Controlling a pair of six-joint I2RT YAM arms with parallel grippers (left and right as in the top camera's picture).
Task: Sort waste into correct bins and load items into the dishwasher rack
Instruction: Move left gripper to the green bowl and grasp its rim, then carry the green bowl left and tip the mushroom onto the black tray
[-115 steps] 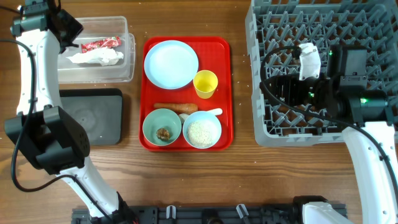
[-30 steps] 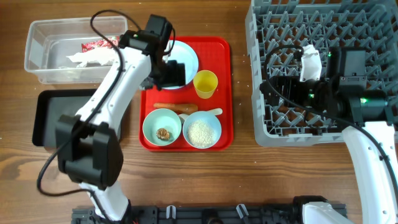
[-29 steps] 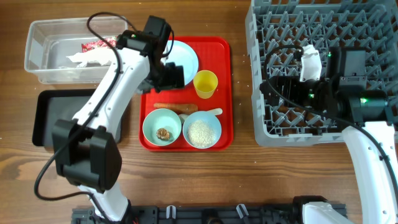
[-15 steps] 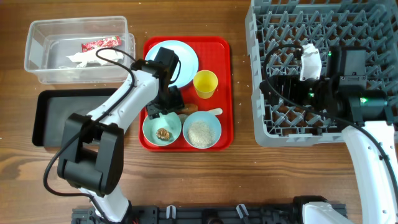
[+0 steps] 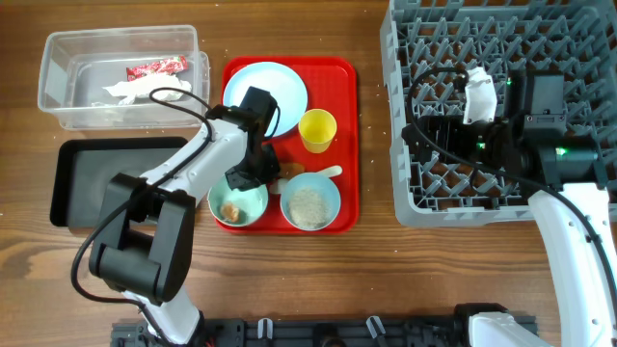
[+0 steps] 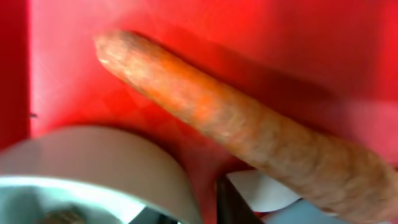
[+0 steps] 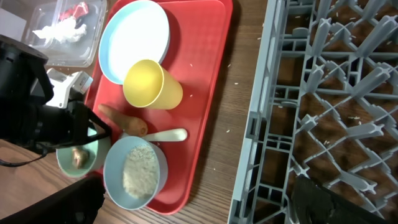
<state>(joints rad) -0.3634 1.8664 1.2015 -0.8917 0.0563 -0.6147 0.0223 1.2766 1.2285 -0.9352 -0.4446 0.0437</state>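
Observation:
My left gripper (image 5: pixel 253 179) is down on the red serving tray (image 5: pixel 349 116), shut on the rim of the mint bowl (image 5: pixel 231 204) that holds a brown lump (image 5: pixel 231 208). In the left wrist view the bowl's wall (image 6: pixel 106 162) stands between my dark fingers (image 6: pixel 231 202), and the orange carrot (image 6: pixel 249 130) lies just beyond. A bowl of rice (image 5: pixel 310 202), a white spoon (image 5: pixel 328 173), a yellow cup (image 5: pixel 318 130) and a pale blue plate (image 5: pixel 270 89) share the tray. My right gripper (image 7: pixel 196 186) hangs open over the grey rack (image 5: pixel 405 204).
A clear tub (image 5: pixel 58 104) at the back left holds a red wrapper (image 5: pixel 154 67) and a white napkin (image 5: pixel 145 90). A black tray (image 5: pixel 106 178) lies in front of it. Rice grains are scattered in the rack.
My left arm came down from near the clear tub to the lump bowl and its jaws closed on the rim. That bowl slid toward the tray's front left. The right arm stayed still.

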